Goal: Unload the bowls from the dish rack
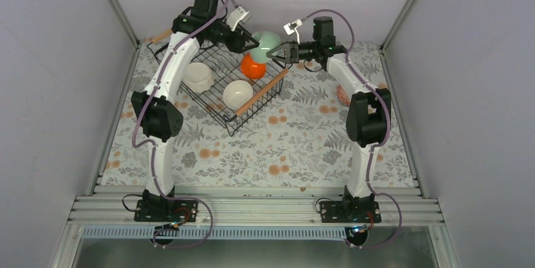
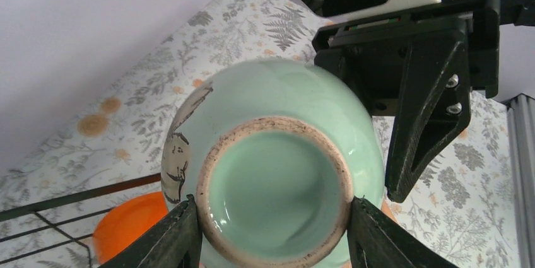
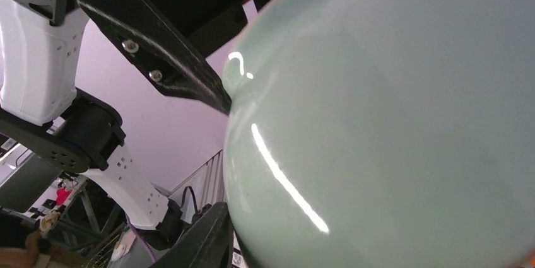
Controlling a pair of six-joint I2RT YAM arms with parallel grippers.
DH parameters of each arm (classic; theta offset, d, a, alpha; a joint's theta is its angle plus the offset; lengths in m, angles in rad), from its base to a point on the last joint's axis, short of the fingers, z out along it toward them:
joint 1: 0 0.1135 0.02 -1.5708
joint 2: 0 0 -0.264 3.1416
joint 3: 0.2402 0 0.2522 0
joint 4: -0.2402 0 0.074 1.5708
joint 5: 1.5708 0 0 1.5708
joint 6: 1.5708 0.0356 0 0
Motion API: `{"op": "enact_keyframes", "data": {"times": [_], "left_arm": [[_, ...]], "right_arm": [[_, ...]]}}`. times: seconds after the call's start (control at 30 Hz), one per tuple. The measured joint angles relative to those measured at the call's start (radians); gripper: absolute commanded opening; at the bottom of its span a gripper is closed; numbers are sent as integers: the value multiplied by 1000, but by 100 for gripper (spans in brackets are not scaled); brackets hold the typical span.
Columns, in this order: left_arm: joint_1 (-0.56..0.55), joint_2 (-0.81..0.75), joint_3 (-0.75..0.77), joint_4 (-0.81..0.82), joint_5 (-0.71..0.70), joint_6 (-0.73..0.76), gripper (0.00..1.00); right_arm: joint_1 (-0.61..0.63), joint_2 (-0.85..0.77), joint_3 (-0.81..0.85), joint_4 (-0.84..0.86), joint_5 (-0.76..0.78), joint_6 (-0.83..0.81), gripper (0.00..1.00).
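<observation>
The pale green bowl (image 1: pixel 270 42) (image 2: pixel 277 154) hangs tilted in the air above the far end of the dish rack (image 1: pixel 217 85). My left gripper (image 1: pixel 255 42) (image 2: pixel 272 208) is shut on its unglazed foot ring, one finger on each side. My right gripper (image 1: pixel 277 54) is at the bowl's rim from the right; one of its fingers (image 2: pixel 429 123) runs along the bowl's outer wall. The bowl (image 3: pixel 391 123) fills the right wrist view, with one finger (image 3: pixel 208 243) against it and the other visible at the bottom. An orange bowl (image 1: pixel 253 67) (image 2: pixel 126 224) and two white bowls (image 1: pixel 197 76) (image 1: pixel 238 93) sit in the rack.
The rack stands askew at the back left of the floral tablecloth, with a wooden rod handle (image 1: pixel 262 91) on its near right end. A reddish patterned bowl (image 1: pixel 342 94) lies on the cloth, partly behind my right arm. Grey walls close in on three sides.
</observation>
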Motion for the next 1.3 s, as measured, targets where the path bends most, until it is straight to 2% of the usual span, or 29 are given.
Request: {"op": "enact_keyframes", "data": {"times": [0.17, 0.37, 0.5, 0.57, 0.63, 0.7, 0.73, 0.77, 0.9, 1.03, 1.2, 1.3], "left_arm": [[-6, 2, -42, 1, 24, 3, 21], [-16, 21, -44, -20, 48, 19, 21], [-19, 35, -43, -17, 59, 29, 25], [-21, 39, -39, -32, 77, 37, 39], [-29, 46, -26, -39, 72, 42, 66], [-30, 53, -14, -46, 58, 54, 82], [-29, 53, -8, -53, 49, 61, 94], [-27, 53, 2, -63, 33, 58, 100], [-4, 52, 14, -68, 20, 69, 100], [28, 36, 4, -75, -20, 87, 100], [53, -52, -71, -61, -137, 113, 100], [54, -110, -133, -41, -243, 131, 100]], "right_arm": [[1, -16, -36, 70, 0, 54, 30], [0, -40, -36, 94, 11, 74, 5], [0, -61, -40, 79, 34, 73, 4], [2, -62, -43, 79, 55, 68, 4], [1, -63, -46, 58, 58, 59, 4], [2, -71, -47, 24, 67, 39, 4], [3, -76, -47, 2, 76, 25, 4], [2, -83, -45, -25, 80, 8, 4], [2, -121, 2, -182, 136, -93, 4], [2, -193, 71, -345, 257, -208, 4], [1, -312, 144, -543, 507, -324, 4], [1, -353, 153, -631, 718, -377, 4]]}}
